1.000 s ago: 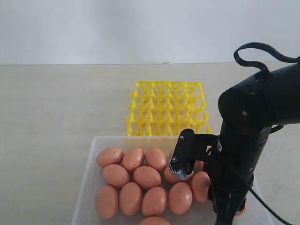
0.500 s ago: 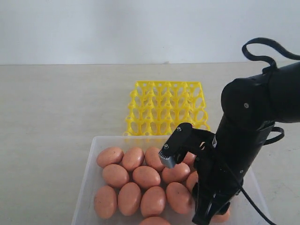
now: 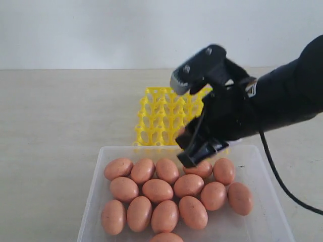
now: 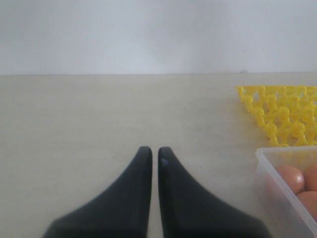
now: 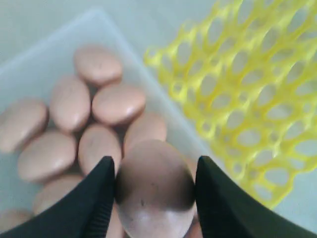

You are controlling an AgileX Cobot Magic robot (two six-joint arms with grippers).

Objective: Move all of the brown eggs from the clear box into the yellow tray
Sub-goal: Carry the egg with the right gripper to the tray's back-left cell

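My right gripper (image 5: 154, 171) is shut on one brown egg (image 5: 154, 193), gripped across its sides. In the exterior view the right gripper (image 3: 198, 151) hangs above the far edge of the clear box (image 3: 97, 166), close to the yellow tray (image 3: 164, 116); the held egg is mostly hidden there. Several brown eggs (image 3: 158, 190) lie packed in the box. The tray's cups look empty. My left gripper (image 4: 151, 151) is shut on nothing, held up over bare table, left of the box (image 4: 275, 171) and tray (image 4: 280, 109).
The beige table (image 3: 60, 116) runs out to the left and behind the tray, up to a white wall. A black cable (image 3: 275, 171) loops down from the right arm over the box's right side. The tray (image 5: 257, 89) lies right beside the box (image 5: 44, 54).
The right arm has risen out of the box with an egg between its fingers and swung up toward the tray. The eggs it was covering in the box now show.
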